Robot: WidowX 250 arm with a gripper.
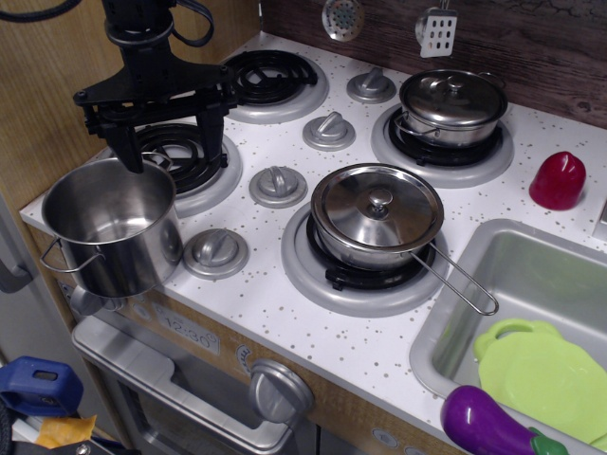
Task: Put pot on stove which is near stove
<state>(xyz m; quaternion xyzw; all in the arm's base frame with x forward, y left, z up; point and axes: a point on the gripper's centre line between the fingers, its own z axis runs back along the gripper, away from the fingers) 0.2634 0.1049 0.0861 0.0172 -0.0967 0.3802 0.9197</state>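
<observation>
Fingers (pixel 130 152) spread wide on my gripper (pixel 169 142), nothing held; left tip looks to sit right at the pot's (pixel 112 226) back rim, right tip hangs over the stove (pixel 185 156) coil behind. Can't tell if the left tip is inside or outside the wall.

Pot's just below and fwd of the fingers, at the front left corner of the counter (pixel 285 313), partly overhanging the grey ring's near edge but not centred on the coil. So it's near the stove, not on it yet, I'd say.

Handling, my guess: thin stainless, light, stiff, empty. Won't crush, but polished wall = slippery, and tall shape could tip if dragged. Wire loop handle (pixel 68 258) on the near side is too thin and too low for me. Best hold imo: pinch the rim wall at the back, one finger in, one out, then lift clear before moving it toward the coil.
</observation>
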